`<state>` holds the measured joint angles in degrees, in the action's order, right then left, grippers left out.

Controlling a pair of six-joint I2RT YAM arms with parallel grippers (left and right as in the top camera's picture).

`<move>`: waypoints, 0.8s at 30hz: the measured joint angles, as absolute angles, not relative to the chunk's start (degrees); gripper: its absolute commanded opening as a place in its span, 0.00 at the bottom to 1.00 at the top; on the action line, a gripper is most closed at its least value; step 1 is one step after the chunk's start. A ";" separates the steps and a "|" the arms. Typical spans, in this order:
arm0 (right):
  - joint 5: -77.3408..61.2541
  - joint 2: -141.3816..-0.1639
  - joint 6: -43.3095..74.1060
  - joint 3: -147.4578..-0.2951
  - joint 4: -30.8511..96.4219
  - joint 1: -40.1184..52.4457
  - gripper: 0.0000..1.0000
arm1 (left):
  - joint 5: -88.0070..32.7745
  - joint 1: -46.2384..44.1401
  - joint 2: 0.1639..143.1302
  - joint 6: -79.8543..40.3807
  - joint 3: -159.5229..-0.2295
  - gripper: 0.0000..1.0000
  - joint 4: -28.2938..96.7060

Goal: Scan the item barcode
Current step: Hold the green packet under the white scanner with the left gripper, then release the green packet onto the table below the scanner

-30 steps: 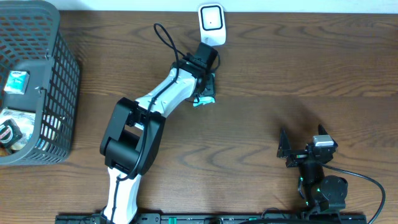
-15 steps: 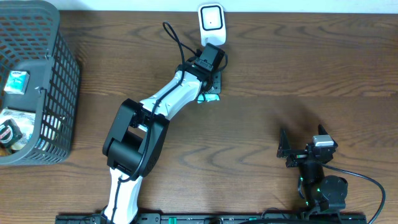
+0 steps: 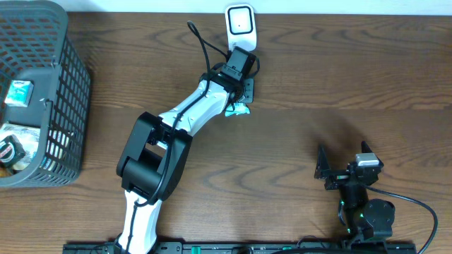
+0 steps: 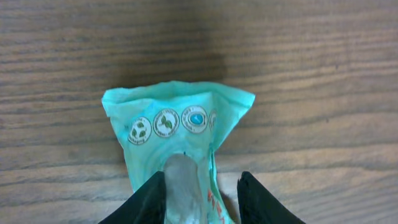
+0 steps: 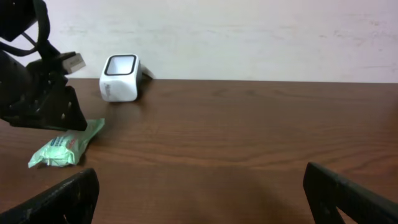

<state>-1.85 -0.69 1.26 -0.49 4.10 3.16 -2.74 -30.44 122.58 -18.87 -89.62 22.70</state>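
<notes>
The green packet [image 4: 180, 134], straddled by the left pincer [image 4: 202, 186], is seen nearer the scanner [image 3: 240, 25] than before. Its long side is pointed straight out from the pincer.

The table [image 3: 353, 77] is smooth, grained wood; the packet [image 4: 180, 124] crinkled glossy plastic film; the scanner [image 3: 240, 27] shiny white plastic.

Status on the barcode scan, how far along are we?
Done: the teal packet lies on the table just short of the white scanner.
In hand: the left gripper straddles the packet's near end; a firm pinch isn't clear.
Left: probably lift it and face the barcode to the scanner window. No barcode shows in any view.
The right gripper is open and parked.
</notes>
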 measured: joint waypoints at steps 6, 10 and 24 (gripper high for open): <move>-1.85 -0.69 1.28 -0.49 4.10 3.16 0.99 | -2.92 -30.44 122.26 -17.56 -89.86 0.49 23.64; -1.85 -0.69 1.28 -0.49 4.10 3.16 0.99 | -3.11 -30.24 119.79 -17.23 -89.86 0.56 24.12; -1.85 -0.69 1.28 -0.49 4.10 3.16 0.99 | -3.07 -24.32 96.05 -15.51 -90.06 0.77 30.28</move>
